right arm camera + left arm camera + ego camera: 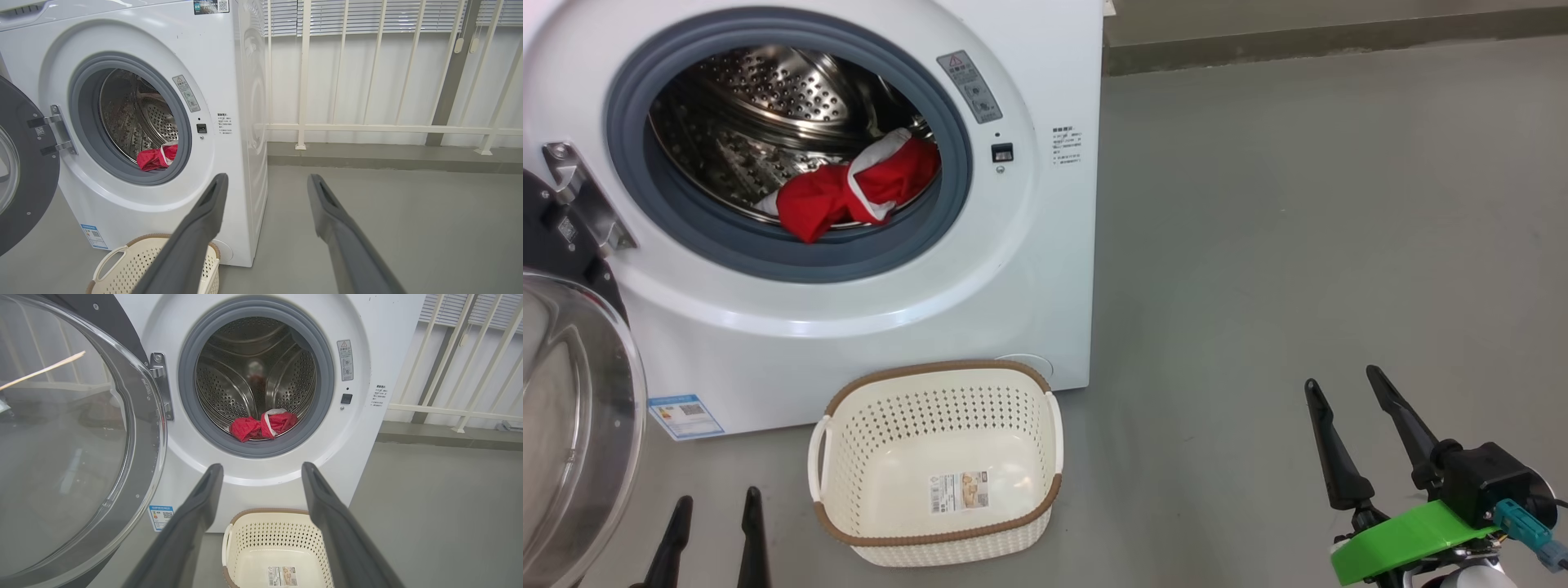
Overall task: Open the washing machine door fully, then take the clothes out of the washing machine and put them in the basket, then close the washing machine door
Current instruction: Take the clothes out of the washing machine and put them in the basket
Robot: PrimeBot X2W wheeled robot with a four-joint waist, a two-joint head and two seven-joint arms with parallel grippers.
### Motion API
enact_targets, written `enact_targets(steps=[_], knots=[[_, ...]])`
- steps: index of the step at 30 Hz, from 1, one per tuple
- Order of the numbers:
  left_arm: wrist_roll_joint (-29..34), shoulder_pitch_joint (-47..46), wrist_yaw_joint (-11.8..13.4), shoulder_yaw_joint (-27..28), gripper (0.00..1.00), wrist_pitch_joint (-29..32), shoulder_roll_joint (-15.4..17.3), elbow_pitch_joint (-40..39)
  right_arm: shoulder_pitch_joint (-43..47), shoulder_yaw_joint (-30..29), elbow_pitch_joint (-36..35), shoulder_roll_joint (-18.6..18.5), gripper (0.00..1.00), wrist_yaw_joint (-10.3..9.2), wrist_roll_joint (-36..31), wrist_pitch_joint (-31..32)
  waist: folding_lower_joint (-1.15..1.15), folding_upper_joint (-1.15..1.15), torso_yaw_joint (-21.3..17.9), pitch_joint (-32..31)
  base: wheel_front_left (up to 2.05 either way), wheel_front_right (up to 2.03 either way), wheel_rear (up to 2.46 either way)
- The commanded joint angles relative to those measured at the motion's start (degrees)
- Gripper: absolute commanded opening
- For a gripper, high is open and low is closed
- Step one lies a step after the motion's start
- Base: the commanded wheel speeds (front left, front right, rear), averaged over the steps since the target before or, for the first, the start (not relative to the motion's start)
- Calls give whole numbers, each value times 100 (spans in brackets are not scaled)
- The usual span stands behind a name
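Note:
The white washing machine stands with its door swung out to the left, the glass bowl facing me. Red and white clothes lie at the front lip of the steel drum, against the grey rubber ring. The cream basket sits on the floor in front of the machine, with a paper label on its bottom. My left gripper is open at the lower left, beside the basket. My right gripper is open at the lower right, well away from the machine. In the left wrist view the clothes show beyond the open fingers.
Grey floor stretches to the right of the machine. Behind it runs a low ledge with a white railing and blinds. The open door takes up the room left of the basket.

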Motion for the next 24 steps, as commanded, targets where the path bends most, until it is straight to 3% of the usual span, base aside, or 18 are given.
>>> enact_targets(steps=[1, 12, 24], knots=[[89, -91, -19, 228, 100, -70, 34, -122, -96, 131, -121, -97, 100, 37, -38, -37, 0, 0, 3, -4, 0, 0, 0], [124, -79, 51, 207, 100, -69, 30, -13, -96, 162, -64, -89, 100, 37, -20, -37, 0, 0, -12, -51, 43, -43, 0], [-9, -77, 7, 154, 100, -56, 26, -78, -99, 148, -9, -58, 100, 37, -10, -37, 0, 0, -16, -69, 176, -176, 0]])
